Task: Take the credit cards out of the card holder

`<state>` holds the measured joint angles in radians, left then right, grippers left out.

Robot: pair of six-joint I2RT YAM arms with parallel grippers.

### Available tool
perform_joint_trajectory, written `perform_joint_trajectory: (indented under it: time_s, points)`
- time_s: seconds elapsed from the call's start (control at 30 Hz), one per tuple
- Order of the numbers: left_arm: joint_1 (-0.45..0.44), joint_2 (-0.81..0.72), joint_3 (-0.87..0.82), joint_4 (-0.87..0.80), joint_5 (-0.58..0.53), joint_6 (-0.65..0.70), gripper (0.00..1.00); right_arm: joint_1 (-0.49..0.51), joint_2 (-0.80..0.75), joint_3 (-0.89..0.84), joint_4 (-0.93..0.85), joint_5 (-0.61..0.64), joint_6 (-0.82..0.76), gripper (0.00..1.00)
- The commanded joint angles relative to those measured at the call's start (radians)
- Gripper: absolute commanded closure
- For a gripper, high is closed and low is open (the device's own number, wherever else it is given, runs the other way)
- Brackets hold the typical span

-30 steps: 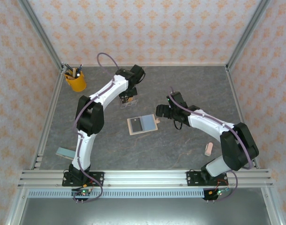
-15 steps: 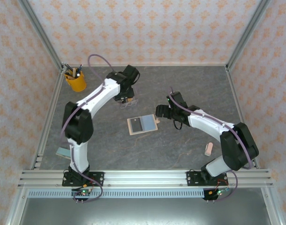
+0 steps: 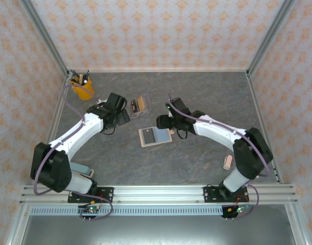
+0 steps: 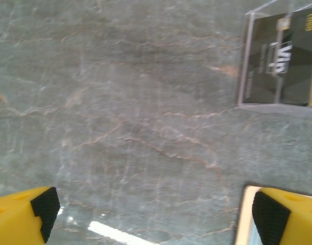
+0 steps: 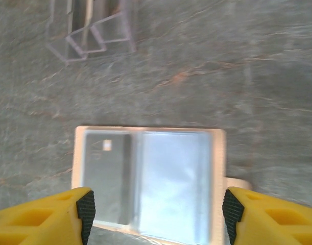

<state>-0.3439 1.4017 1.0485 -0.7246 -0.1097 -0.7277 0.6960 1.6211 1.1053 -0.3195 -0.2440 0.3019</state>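
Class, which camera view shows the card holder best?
The right wrist view: the card holder lies open and large in frame, with a dark card in its left pocket and its tab at right. The top external view shows it small and distant; the left wrist view catches a pale corner.

You're working at a robot test cell in a lab, not a lived-in room. The grey stone-look tabletop (image 3: 196,158) is boxed in by wall panels (image 3: 156,35) printed with an orange wallpaper pattern and framed by bare aluminium posts (image 3: 46,37). Your left arm (image 3: 76,133) and right arm (image 3: 217,131) are bolted to a slotted aluminium rail (image 3: 156,194) with cables exposed, and a yellow pen cup (image 3: 83,91) stands as a desk prop.
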Motion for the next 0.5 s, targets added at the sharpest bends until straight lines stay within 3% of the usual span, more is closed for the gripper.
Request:
perform_joint_trajectory:
  time_s: [0.0, 0.23, 0.47]
  points:
    - [0.018, -0.081, -0.057, 0.056, -0.053, -0.009, 0.0, 0.054, 0.069, 0.071, -0.125, 0.017, 0.011, 0.32]
    - [0.084, -0.158, -0.147, 0.072, -0.033, -0.006, 0.0, 0.158, 0.218, 0.191, -0.243, 0.095, 0.046, 0.35]
    - [0.095, -0.158, -0.173, 0.1, 0.02, 0.001, 0.0, 0.168, 0.332, 0.28, -0.318, 0.101, 0.063, 0.43]
